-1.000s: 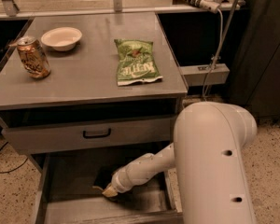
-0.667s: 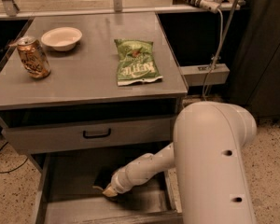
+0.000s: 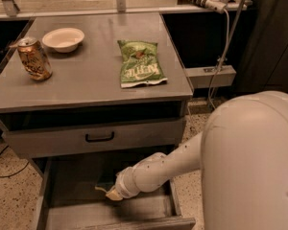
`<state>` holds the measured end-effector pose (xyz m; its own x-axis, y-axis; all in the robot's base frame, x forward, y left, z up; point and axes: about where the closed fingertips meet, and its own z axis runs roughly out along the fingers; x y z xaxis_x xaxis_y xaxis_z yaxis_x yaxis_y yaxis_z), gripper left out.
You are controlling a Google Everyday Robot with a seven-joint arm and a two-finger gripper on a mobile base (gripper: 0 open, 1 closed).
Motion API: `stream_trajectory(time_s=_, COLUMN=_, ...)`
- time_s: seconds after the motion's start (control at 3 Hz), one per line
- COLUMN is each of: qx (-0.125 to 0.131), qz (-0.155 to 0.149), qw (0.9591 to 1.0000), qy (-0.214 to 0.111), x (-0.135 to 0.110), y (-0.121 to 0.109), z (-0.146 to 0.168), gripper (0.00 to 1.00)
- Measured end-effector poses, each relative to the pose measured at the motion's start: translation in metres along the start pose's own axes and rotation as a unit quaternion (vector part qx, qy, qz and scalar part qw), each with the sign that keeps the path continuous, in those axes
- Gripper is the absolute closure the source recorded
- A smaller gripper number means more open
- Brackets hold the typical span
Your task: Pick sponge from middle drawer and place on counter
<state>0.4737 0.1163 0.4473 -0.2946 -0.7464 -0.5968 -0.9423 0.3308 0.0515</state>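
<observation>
Gripper [image 3: 116, 189] is over the open drawer [image 3: 72, 214], at the end of the white arm [image 3: 168, 169] that reaches in from the right, below the shut drawer front [image 3: 139, 137]. It is higher than a second ago, and nothing on the counter has shifted. At its tip is a small dark patch with a pale yellow edge, probably the sponge [image 3: 105, 185]. It is near the middle of the drawer. Whether it is on or off the drawer floor, whether it is touching the gripper or just beside it, and whether the gripper clasps it or is slack cannot be told from this angle. On the counter [image 3: 86, 78] above stand a can [image 3: 34, 59] at the left edge, a white bowl [image 3: 63, 39] just behind it, and a green chip bag [image 3: 140, 63] toward the right, all where they were.
</observation>
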Motion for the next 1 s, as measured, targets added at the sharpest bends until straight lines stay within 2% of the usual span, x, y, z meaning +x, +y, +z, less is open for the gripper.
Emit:
stream_trajectory(time_s=0.33, qx=0.009, qz=0.009, qw=0.9999, qy=0.002, x=-0.013, y=0.023, z=-0.046, gripper=1.00)
stream_trajectory(time_s=0.67, qx=0.023, qz=-0.002, qw=0.9997, qy=0.008, x=-0.042, y=0.051, z=-0.098, gripper=1.00)
stream_trajectory(time_s=1.0, qx=0.021, qz=-0.003, qw=0.9997, qy=0.010, x=-0.043, y=0.050, z=-0.097, gripper=1.00)
